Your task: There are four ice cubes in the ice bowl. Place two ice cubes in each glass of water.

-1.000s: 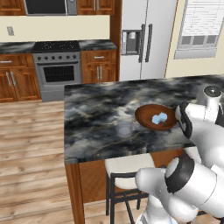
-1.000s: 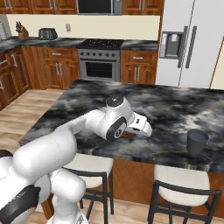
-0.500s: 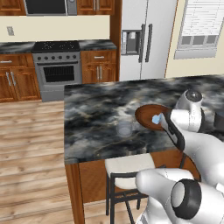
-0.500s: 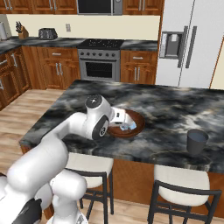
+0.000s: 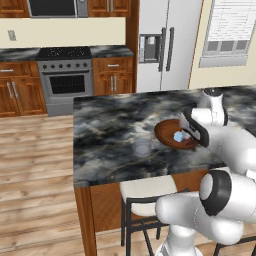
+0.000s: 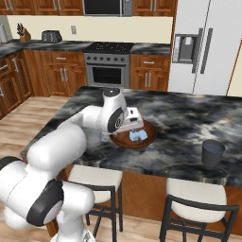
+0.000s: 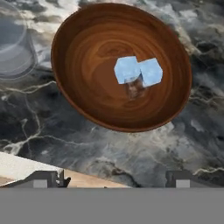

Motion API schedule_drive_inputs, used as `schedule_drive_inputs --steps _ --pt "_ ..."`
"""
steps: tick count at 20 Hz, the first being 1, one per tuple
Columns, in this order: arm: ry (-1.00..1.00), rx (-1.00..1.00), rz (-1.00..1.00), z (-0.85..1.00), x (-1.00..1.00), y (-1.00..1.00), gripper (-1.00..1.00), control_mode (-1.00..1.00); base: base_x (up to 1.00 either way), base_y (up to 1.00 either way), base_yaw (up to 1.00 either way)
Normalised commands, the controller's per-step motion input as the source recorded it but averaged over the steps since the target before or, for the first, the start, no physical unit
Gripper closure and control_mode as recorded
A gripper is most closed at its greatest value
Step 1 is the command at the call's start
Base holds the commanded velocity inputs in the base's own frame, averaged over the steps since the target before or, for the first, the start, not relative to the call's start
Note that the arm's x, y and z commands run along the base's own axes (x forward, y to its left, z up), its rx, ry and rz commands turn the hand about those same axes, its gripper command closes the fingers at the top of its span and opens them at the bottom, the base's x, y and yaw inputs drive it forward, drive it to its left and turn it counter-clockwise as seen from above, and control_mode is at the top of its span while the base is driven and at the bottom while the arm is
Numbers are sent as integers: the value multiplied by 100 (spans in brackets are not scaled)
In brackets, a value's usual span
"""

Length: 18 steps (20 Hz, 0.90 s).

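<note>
Arm swung left; gripper (image 7: 112, 183) spread (empty) above ice bowl (image 7: 87, 65), ice cubes (image 7: 138, 71) ahead.

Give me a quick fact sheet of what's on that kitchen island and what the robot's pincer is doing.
Surface: dark marbled island counter
Ice bowl: reddish-brown wooden ice bowl, near the counter's front edge
Ice cubes: at least two pale blue ice cubes touching at the bowl's middle; exact count unclear
Near glass: clear glass of water beside the bowl
Other glass: dark-looking tumbler farther along the counter
Pincer: pincer above the bowl, fingers apart, holding nothing
Seating: stools under the counter edge
</note>
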Motion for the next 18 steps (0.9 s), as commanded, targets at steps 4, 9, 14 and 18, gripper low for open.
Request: schedule_drive_inputs --steps 4,9,14,18 --pt "18 0 -6 -23 26 0 -100 -100 0 0 0" --pt "5 0 -2 -50 33 0 -100 -100 0 0 0" --pt "3 0 0 -59 32 -2 -100 -100 0 0 0" --pt "9 0 0 -35 33 -13 -100 -100 0 0 0"
